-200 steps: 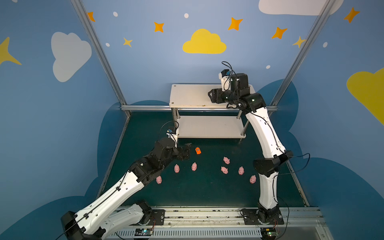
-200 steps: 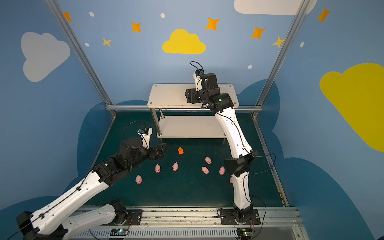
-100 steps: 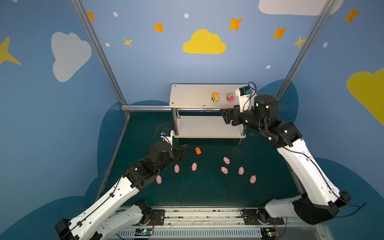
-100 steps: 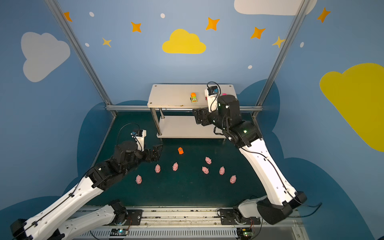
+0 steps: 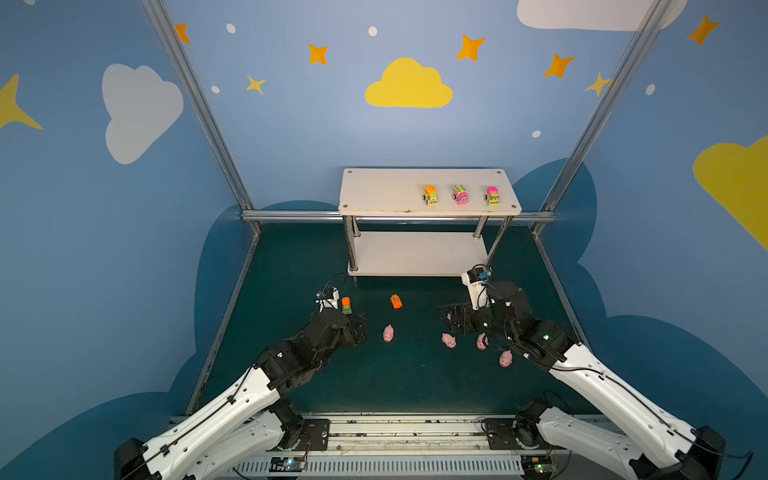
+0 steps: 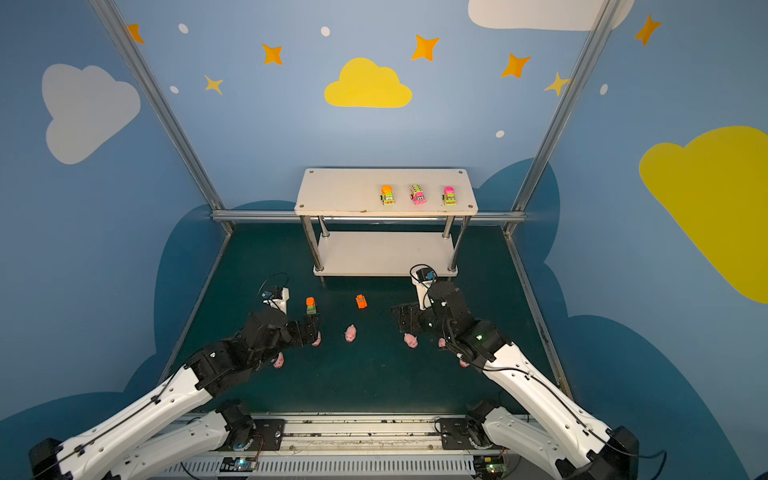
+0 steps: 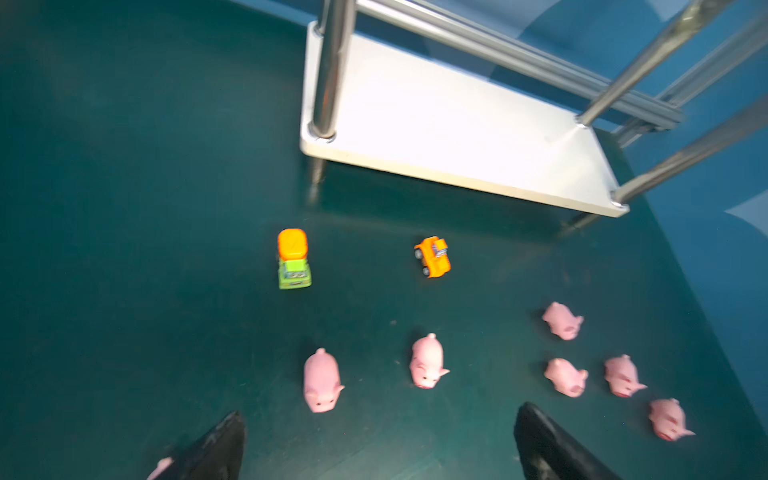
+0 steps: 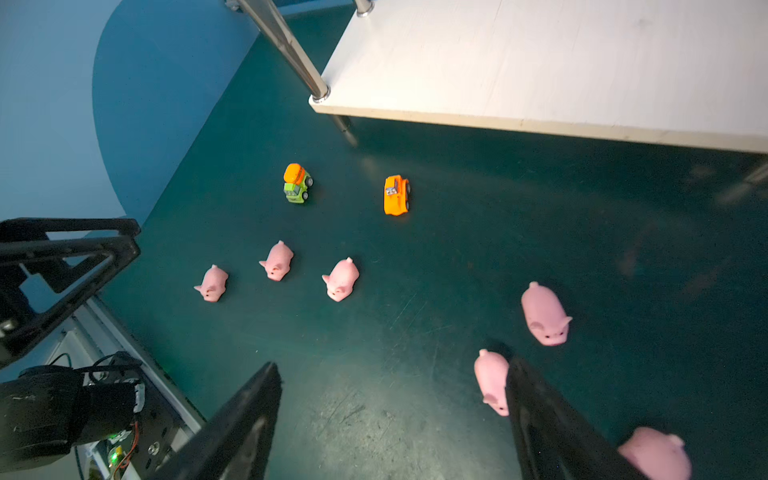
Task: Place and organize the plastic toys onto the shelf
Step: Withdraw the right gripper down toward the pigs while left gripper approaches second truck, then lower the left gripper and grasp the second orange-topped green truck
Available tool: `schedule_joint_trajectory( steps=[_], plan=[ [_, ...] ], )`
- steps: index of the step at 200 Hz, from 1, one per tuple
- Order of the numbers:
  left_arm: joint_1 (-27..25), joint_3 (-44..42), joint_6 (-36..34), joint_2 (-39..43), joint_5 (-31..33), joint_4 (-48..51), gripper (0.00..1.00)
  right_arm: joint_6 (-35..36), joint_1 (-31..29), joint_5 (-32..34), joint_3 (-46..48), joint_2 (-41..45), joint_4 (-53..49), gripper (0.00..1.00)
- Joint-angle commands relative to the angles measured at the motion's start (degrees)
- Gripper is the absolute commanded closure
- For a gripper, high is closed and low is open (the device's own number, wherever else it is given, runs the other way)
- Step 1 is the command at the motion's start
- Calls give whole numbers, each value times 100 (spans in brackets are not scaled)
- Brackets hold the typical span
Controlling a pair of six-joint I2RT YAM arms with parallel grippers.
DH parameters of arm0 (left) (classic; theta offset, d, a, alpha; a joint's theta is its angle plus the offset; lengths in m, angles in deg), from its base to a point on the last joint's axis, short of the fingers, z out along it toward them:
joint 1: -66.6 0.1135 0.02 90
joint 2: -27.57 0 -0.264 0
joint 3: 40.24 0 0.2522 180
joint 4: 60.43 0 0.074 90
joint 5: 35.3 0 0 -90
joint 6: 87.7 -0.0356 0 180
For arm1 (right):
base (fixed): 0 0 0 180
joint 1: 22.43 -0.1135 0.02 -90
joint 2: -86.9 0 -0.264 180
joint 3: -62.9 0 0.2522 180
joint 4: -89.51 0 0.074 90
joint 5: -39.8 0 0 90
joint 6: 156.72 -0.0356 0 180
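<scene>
Left gripper: jaws spread wide, empty, low over the green mat. The nearest pink pig lies just ahead of its fingertips, with the mixer truck and orange car farther on.

Right gripper: spread, empty. A second pig sits just beside one finger; contact unclear.

Three toy vehicles stand in a row on the shelf top board.

Both arms reach forward, low.

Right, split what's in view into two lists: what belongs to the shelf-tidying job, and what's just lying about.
Job: white two-tier shelf with metal posts; three small plastic trucks on its top board; orange-and-green plastic truck, orange plastic car and pink plastic pigs on the dark green floor mat.
Just there: silver metal frame rails; blue wall painted with clouds and stars.
</scene>
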Motion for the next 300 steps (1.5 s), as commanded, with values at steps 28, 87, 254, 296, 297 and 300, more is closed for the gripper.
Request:
schedule_joint_trajectory(
  steps=[28, 87, 254, 296, 297, 300],
  plan=[
    [4, -253, 411, -331, 595, 61, 0, -8, -71, 15, 226, 23, 652, 17],
    [144, -636, 782, -290, 953, -214, 0, -339, -101, 13, 582, -308, 1137, 16],
    [1081, -1113, 246, -1351, 419, -1690, 0, -1022, -1982, 2432, -444, 255, -877, 16],
    [1086, -35, 153, -2925, 361, -1474, 9, -760, -1788, 2315, -371, 347, -884, 16],
    [1086, -6, 141, -2943, 369, -1463, 10, -763, -1782, 2315, -367, 350, -883, 16],
    [1085, 89, 117, -3070, 382, -1428, 10, -784, -1763, 2299, -356, 370, -877, 16]
  ],
)
